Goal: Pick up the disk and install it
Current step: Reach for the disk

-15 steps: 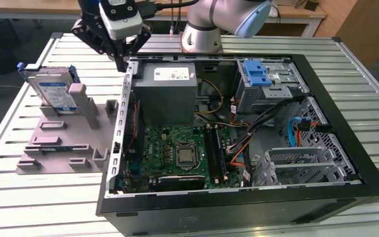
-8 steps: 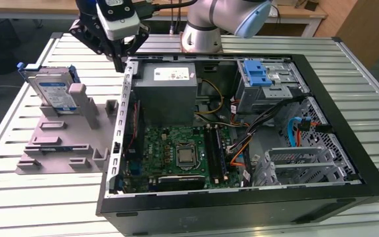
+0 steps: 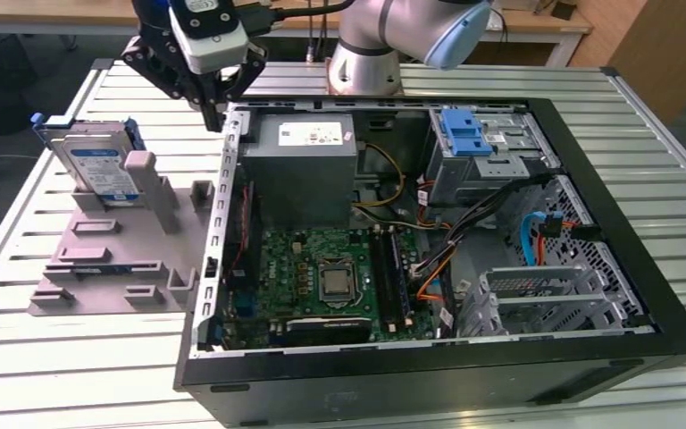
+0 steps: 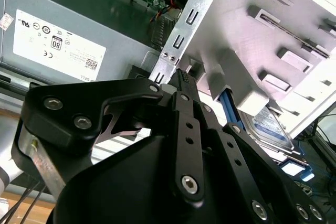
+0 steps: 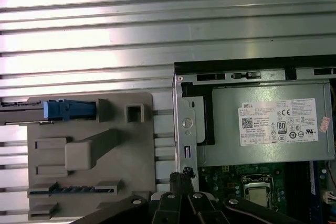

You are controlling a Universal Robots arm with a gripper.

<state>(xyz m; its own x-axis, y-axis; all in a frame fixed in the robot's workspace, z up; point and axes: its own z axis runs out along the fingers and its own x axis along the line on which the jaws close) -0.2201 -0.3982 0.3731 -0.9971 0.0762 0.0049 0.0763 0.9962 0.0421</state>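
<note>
The disk (image 3: 90, 166) stands upright on its edge in the grey slotted stand (image 3: 117, 264), at the exterior view's left, beside the open computer case. It is silver with a white-and-blue label and a blue frame. In the first wrist view the disk (image 5: 68, 109) shows edge-on as a blue strip; in the second wrist view the disk (image 4: 270, 128) peeks out behind the stand (image 4: 247, 35). My gripper (image 3: 213, 114) hangs shut and empty over the case's side wall, to the right of the disk and apart from it. Its fingertips meet in both wrist views (image 4: 181, 75) (image 5: 181, 174).
The open computer case (image 3: 629, 357) lies on the slatted metal table (image 3: 665, 116). Inside are the power supply (image 3: 301, 152), the motherboard (image 3: 331, 277), loose cables and a metal drive bay with a blue latch piece (image 3: 467, 134). The arm's base (image 3: 367, 63) stands behind the case.
</note>
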